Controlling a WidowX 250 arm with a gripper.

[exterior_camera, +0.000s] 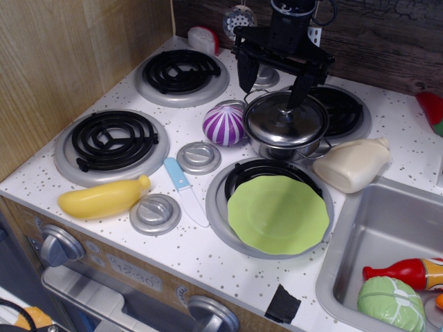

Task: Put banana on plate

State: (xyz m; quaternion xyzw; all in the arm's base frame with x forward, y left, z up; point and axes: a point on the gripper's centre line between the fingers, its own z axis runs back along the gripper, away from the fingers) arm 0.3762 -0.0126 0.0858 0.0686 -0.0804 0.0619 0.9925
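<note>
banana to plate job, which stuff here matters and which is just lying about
Matters: banana, plate, gripper.
Lying about: steel pot, cream bottle, purple striped ball, toy knife, things in the sink.

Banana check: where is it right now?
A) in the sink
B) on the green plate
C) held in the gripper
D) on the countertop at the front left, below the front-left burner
D: the banana lies on the speckled countertop at the front left, well apart from the plate and the gripper above the pot.
</note>
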